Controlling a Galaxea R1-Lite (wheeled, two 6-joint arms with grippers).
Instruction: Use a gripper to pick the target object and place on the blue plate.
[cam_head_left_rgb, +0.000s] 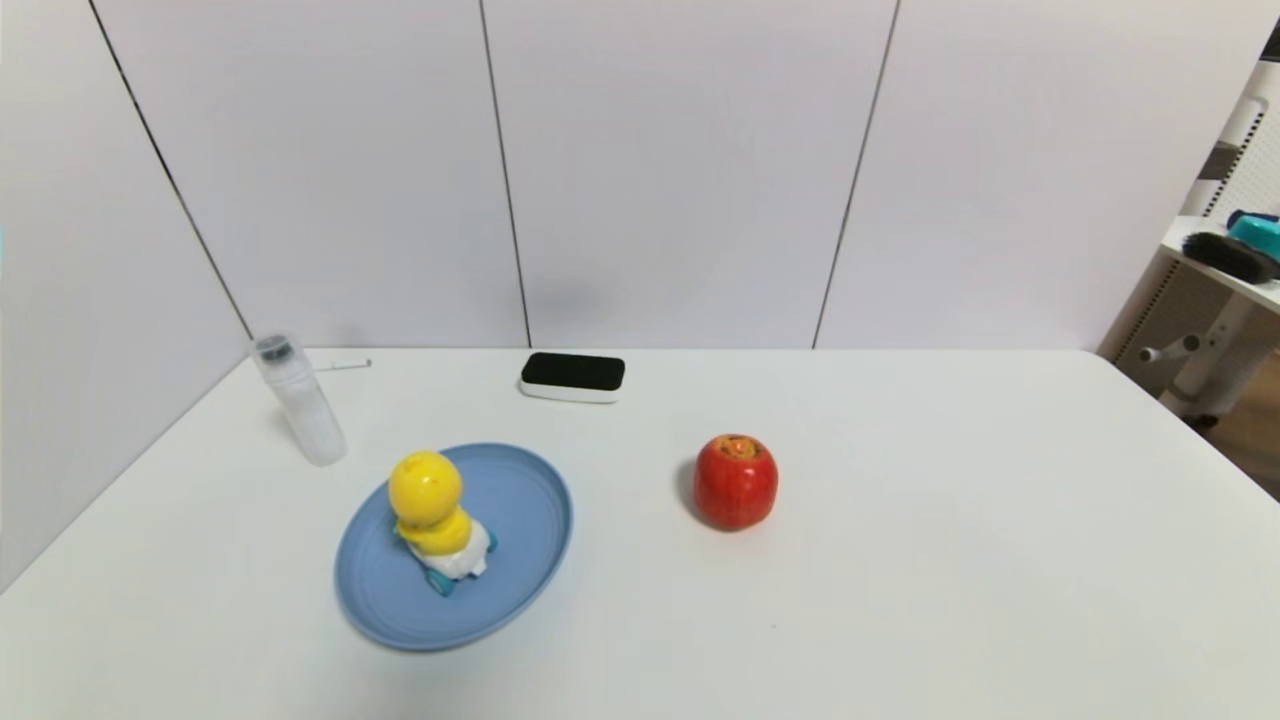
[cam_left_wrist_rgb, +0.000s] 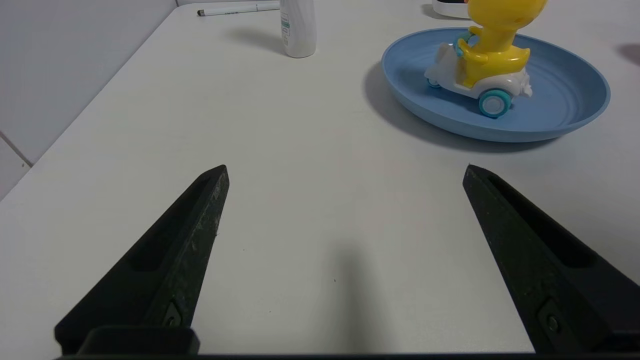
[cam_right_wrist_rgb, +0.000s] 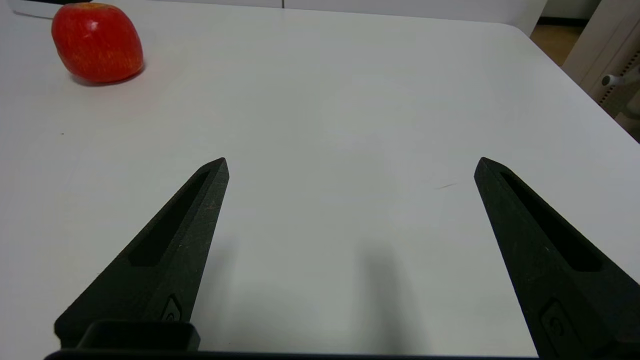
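White table (cam_head_left_rgb: 900, 560): toy duck (cam_head_left_rgb: 435, 512) on blue plate (cam_head_left_rgb: 530, 520), apple (cam_head_left_rgb: 736, 481) apart; both end effectors agape.

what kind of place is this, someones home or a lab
Most likely a lab or test room, not a home: a bare white table boxed in by plain white partition panels, with a toy duck, an apple and a blue plate set out.
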